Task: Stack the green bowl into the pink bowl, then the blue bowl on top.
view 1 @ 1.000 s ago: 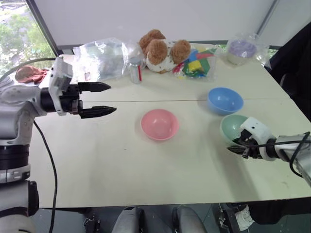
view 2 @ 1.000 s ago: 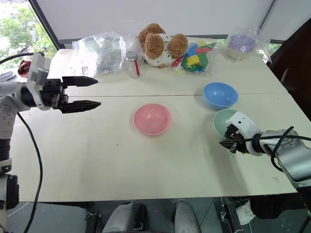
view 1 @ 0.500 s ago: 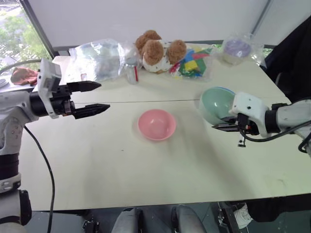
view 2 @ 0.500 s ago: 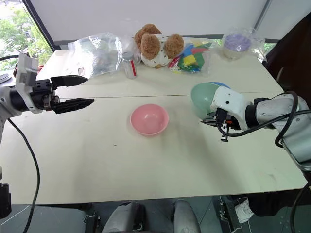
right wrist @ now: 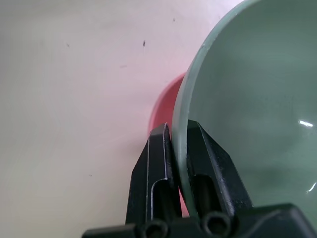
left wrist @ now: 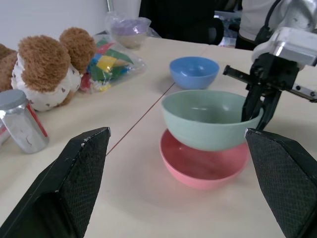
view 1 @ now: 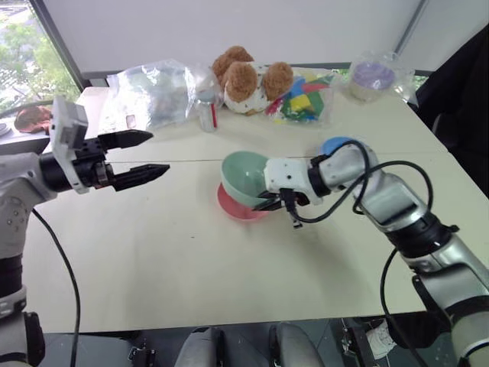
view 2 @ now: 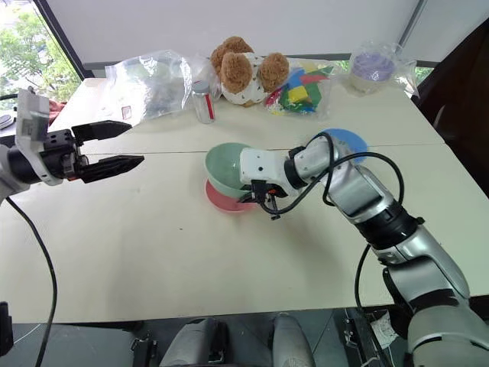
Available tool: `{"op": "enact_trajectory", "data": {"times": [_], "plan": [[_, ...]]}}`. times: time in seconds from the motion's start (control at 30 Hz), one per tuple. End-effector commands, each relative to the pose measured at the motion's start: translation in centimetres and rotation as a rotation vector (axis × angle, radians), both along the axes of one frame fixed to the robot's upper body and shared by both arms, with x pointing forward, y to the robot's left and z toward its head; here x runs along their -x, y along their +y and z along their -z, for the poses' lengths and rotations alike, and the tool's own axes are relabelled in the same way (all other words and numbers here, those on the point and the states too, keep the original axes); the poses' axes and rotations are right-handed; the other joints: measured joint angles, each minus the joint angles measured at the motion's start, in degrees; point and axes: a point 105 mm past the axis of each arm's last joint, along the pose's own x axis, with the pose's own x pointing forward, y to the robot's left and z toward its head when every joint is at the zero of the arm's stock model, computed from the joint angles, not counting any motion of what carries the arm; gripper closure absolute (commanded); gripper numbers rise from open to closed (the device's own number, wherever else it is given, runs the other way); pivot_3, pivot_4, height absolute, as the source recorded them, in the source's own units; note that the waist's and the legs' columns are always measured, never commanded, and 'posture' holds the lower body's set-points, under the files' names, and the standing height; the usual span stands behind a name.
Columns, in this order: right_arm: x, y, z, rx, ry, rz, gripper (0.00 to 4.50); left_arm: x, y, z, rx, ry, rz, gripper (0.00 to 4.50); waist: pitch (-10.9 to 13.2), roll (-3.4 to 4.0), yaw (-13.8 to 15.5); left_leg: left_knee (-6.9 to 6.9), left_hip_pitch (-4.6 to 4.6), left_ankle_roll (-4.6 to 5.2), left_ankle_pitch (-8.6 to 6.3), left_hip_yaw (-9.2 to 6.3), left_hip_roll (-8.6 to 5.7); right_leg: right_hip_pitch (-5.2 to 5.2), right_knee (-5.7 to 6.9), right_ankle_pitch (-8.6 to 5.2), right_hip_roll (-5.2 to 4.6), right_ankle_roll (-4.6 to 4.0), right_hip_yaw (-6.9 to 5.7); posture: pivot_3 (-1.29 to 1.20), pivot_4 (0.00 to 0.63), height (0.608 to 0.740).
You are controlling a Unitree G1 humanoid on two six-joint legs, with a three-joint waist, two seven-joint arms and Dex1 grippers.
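Near the middle of the head view, a small round bowl of smooth pale mint-green plastic (view 1: 243, 174) is held just above a matching bowl of smooth salmon-pink plastic (view 1: 237, 209). In the left wrist view the green bowl is seen suspended over the pink one, slightly offset toward the toys and not yet seated; whether the two touch cannot be told. The first stacking step is therefore judged to be under way but unfinished.

The green bowl's rim is pinched between the two narrow black fingers of the right gripper (right wrist: 177, 148), one finger inside the wall and one outside, closed tightly on the thin plastic. The left gripper (view 1: 140, 155) is seen at centre left of the head view, its two pointed black fingers spread wide apart and empty.

A third bowl, small, round and of smooth sky-blue plastic (left wrist: 194, 71), sits alone on the matte cream tabletop (view 1: 191, 267), right of centre and partly hidden behind the right arm in the head view. It is untouched, so the second step is judged to remain entirely.

Along the upper edge of the frame, a fuzzy brown plush toy (view 1: 248, 76), a crinkled clear plastic bag (view 1: 157, 92), a bag of bright blocks (view 1: 307, 98) and a lavender bowl in a clear bag (view 1: 372, 76) are laid out.
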Motion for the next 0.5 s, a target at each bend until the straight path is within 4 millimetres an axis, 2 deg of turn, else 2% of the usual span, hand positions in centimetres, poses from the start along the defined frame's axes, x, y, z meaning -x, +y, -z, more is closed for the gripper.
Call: {"op": "enact_trajectory", "data": {"times": [0.03, 0.1, 0.23, 0.27, 0.3, 0.33, 0.4, 0.47, 0.5], "plan": [[-0.2, 0.5, -0.7, 0.032, -0.051, -0.05, 4.11, 0.9, 0.0, -1.4, -0.006, -0.064, -0.011, 0.0, 0.0, 0.0, -0.02, 0.0, 0.0, 0.0, 0.0, 0.01, 0.0, 0.0, 0.0, 0.0, 0.0, 0.0, 0.0, 0.0, 0.15, 0.74], [-0.4, 0.6, -0.6, 0.046, -0.053, -0.061, 3.44, 0.9, 0.1, -1.3, -0.005, -0.063, -0.019, 0.0, 0.0, 0.0, -0.17, 0.0, 0.0, 0.0, 0.0, 0.02, 0.0, 0.0, 0.0, 0.0, -0.01, 0.0, 0.0, 0.0, 0.15, 0.74], [-0.3, 1.0, -0.7, 0.042, -0.044, -0.081, 1.36, 1.1, -0.2, -1.0, -0.009, -0.059, -0.021, 0.0, 0.0, 0.0, -0.15, 0.0, 0.01, -0.03, 0.01, 0.01, 0.01, 0.0, 0.0, 0.0, -0.04, 0.0, 0.0, 0.0, 0.15, 0.74], [-0.3, 1.1, -1.1, 0.027, -0.051, -0.083, 0.94, 1.1, -0.2, -0.8, -0.013, -0.053, -0.019, 0.0, 0.0, 0.01, -0.17, 0.0, 0.01, -0.03, 0.02, 0.01, 0.01, 0.0, 0.0, 0.0, -0.05, 0.0, 0.0, 0.0, 0.15, 0.74], [-0.4, 1.3, -1.9, 0.001, -0.064, -0.074, 0.31, 1.1, -0.3, -0.6, -0.016, -0.046, -0.017, 0.0, 0.0, 0.01, -0.2, 0.0, 0.01, -0.03, 0.02, 0.01, 0.01, 0.0, 0.01, 0.0, -0.06, 0.0, 0.0, 0.0, 0.15, 0.74], [-0.6, 1.3, -2.7, -0.028, -0.081, -0.059, 0.04, 1.2, -0.3, -0.4, -0.016, -0.041, -0.015, 0.0, 0.0, 0.01, -0.19, 0.0, 0.01, -0.03, 0.02, 0.01, 0.01, -0.01, 0.01, 0.0, -0.06, 0.0, 0.0, 0.0, 0.15, 0.74], [-1.2, 0.7, -4.9, -0.1, -0.126, 0.001, 0.04, 1.2, -0.4, -0.3, -0.016, -0.037, -0.013, 0.0, 0.01, 0.02, -0.1, -0.01, 0.01, -0.04, 0.02, 0.01, 0.01, -0.01, 0.01, 0.0, -0.09, 0.0, 0.0, 0.0, 0.15, 0.74], [-2.0, -0.9, -7.0, -0.17, -0.153, 0.109, 0.04, 1.1, -0.5, -0.2, -0.017, -0.035, -0.009, 0.0, 0.01, 0.02, 0.01, -0.01, 0.01, -0.05, 0.02, 0.0, 0.01, -0.01, 0.0, 0.0, -0.13, 0.0, -0.01, 0.0, 0.15, 0.74], [-2.8, -2.7, -7.6, -0.182, -0.176, 0.19, 0.04, 1.0, -0.7, -0.1, -0.016, -0.034, -0.007, 0.0, 0.01, 0.01, 0.12, -0.01, 0.01, -0.05, 0.02, 0.0, 0.0, 0.0, 0.01, 0.0, -0.16, 0.0, -0.01, 0.0, 0.15, 0.74]]}}
